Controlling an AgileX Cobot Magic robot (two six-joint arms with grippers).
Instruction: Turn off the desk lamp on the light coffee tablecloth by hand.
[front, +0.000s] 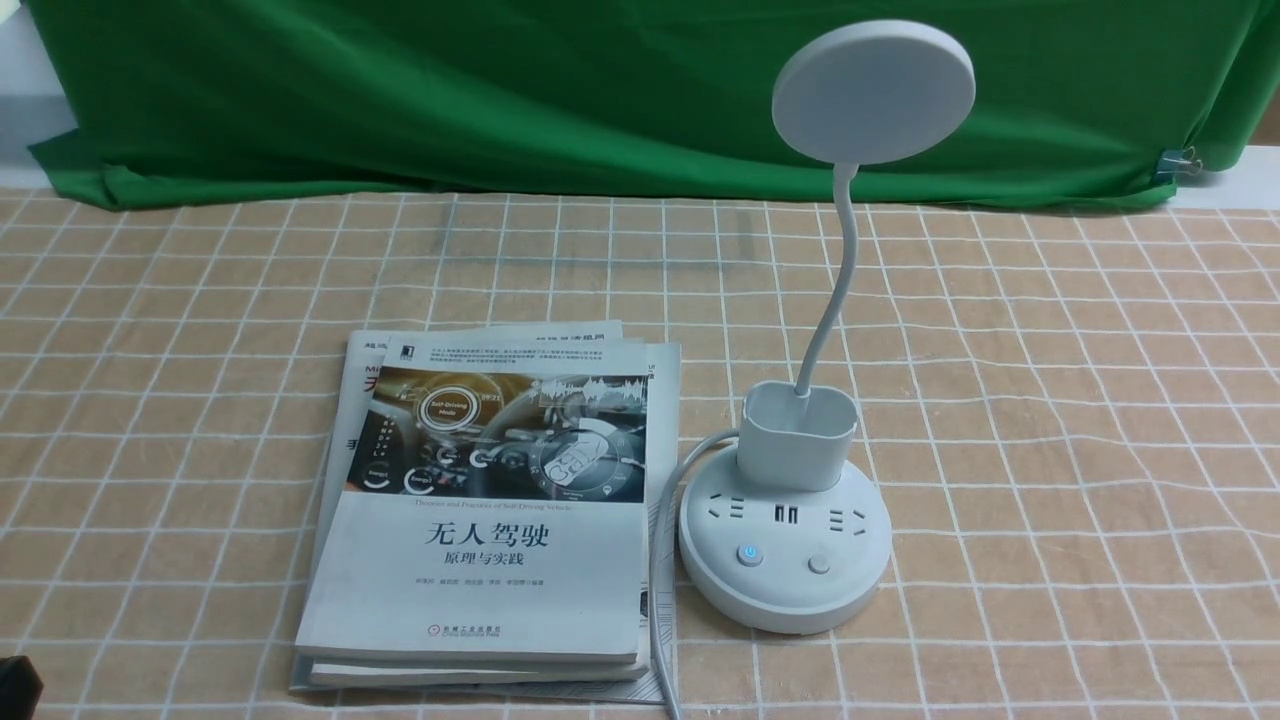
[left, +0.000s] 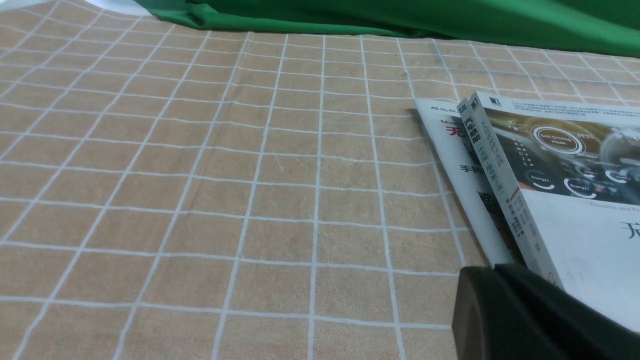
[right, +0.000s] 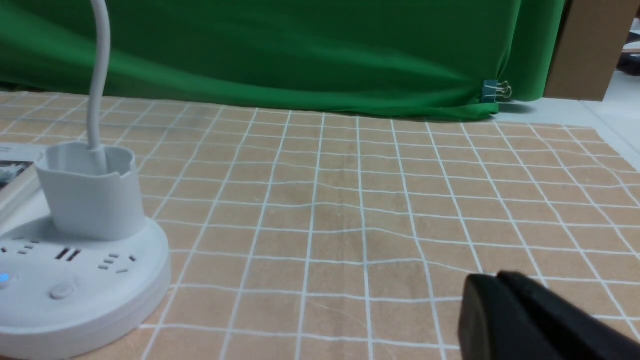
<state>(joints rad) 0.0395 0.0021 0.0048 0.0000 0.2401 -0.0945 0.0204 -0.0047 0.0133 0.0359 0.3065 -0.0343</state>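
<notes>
Right gripper (right: 505, 300): jaws closed, empty, above light coffee tablecloth (front: 1050, 400), apart from desk lamp (front: 785, 540). Left gripper (left: 500, 295): closed, empty. Books (front: 480, 520): stacked beside lamp.

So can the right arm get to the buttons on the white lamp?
Probably yes. The right gripper, shut, sits beside the white desk lamp's round base, with only bare tan checked tablecloth between them.
</notes>
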